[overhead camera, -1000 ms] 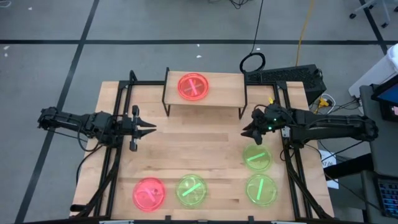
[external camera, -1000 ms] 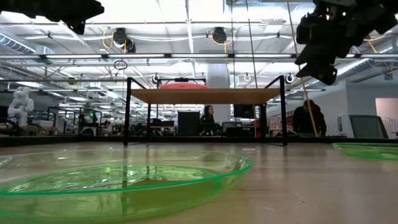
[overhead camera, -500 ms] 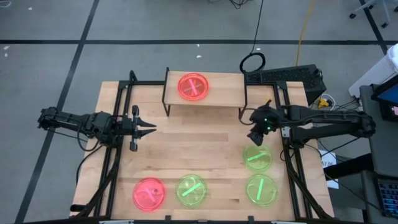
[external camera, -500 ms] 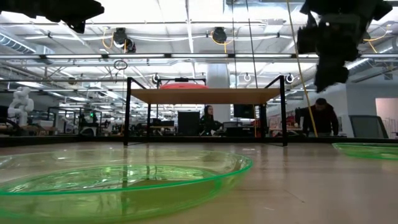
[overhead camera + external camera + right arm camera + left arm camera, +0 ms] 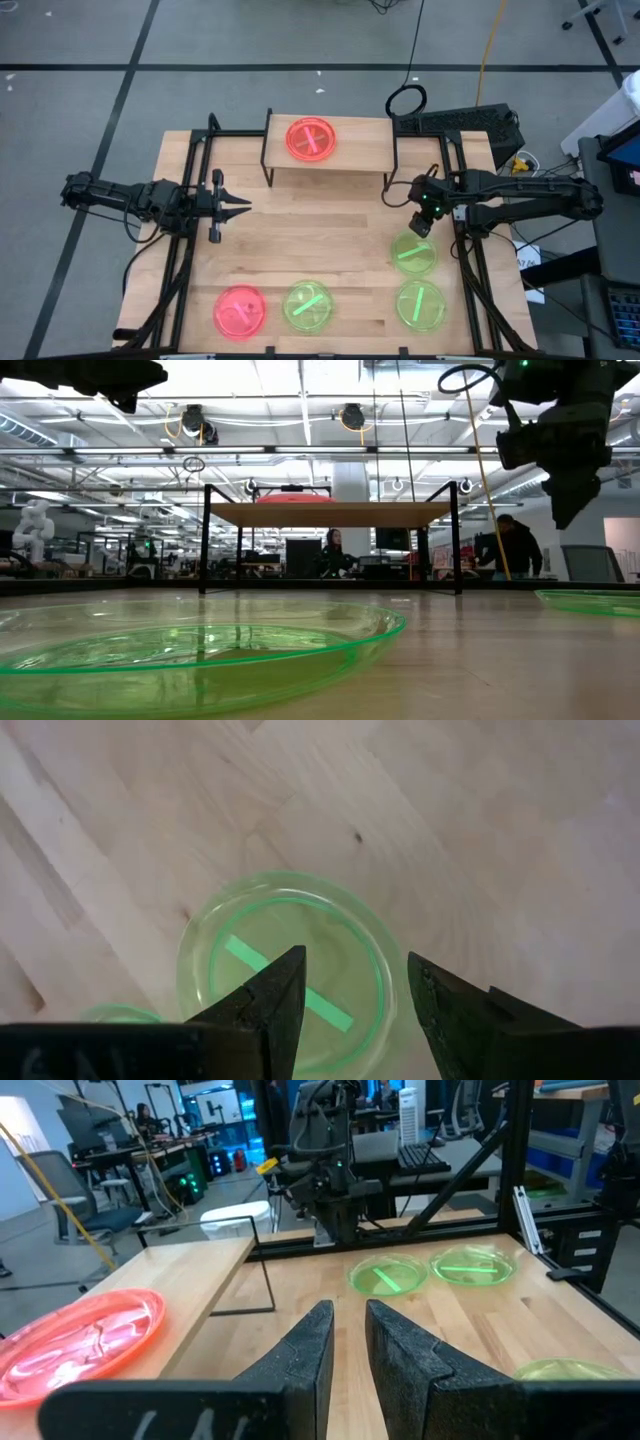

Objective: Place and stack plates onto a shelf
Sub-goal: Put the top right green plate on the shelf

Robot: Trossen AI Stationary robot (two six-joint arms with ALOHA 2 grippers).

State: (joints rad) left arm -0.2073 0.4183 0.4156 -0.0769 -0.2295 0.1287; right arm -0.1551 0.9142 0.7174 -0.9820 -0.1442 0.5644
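A neon pink plate (image 5: 311,139) lies on the small light-wood shelf (image 5: 350,152) at the table's far side; both also show in the low view, the plate (image 5: 295,498) on the shelf (image 5: 330,513). On the table lie a green plate (image 5: 413,253) at the right, and a pink plate (image 5: 240,311) and two green plates (image 5: 308,305) (image 5: 420,304) along the near edge. My right gripper (image 5: 420,222) is open and points down, above the far rim of the right green plate (image 5: 290,975). My left gripper (image 5: 243,207) hovers at the table's left, narrowly open and empty.
Black frame rails (image 5: 190,200) run along both table sides. The shelf's thin black legs (image 5: 203,540) stand at the far middle. A black case and a cable loop lie beyond the far edge. People show in the room behind (image 5: 512,550). Bare wood lies in the table's middle.
My right gripper has moved from beside the shelf's right end a little toward the near right, over the right green plate, and has tipped from pointing toward the table's left to pointing down. The plates have stayed where they were.
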